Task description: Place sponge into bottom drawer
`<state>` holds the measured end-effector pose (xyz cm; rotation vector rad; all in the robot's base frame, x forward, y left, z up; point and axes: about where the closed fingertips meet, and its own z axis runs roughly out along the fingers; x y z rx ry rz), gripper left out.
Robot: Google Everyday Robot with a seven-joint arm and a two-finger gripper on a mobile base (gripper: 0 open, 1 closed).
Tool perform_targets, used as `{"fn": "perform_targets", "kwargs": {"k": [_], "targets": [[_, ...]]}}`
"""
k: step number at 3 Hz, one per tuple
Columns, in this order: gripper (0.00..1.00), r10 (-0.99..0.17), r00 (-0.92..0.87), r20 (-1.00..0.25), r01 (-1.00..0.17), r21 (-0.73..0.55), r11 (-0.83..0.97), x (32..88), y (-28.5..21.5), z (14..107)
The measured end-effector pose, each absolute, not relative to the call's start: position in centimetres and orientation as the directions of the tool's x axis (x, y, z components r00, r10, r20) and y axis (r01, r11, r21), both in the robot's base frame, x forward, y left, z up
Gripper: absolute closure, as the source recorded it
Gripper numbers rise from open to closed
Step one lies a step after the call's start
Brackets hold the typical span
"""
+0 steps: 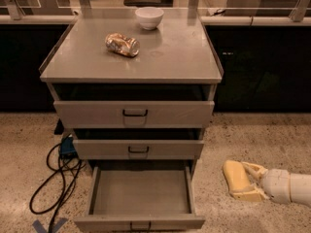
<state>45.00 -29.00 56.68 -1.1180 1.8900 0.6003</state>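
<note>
Note gripper (247, 181) clenched on sponge (235, 175), low over the floor (252, 140) at 3 o'clock of the open bottom drawer (141, 195); carry toward 9 o'clock, lifting clear of its right wall; centre above its base before releasing; mind the middle drawer (138, 149) front beyond, at 12 o'clock.
</note>
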Motion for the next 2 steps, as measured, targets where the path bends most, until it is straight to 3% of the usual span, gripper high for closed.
{"fn": "perform_targets", "kwargs": {"k": [2], "targets": [[1.00,-0.432,-0.366,-0.824,-0.865,0.130,0.484,47.6,-23.3,41.5]]}}
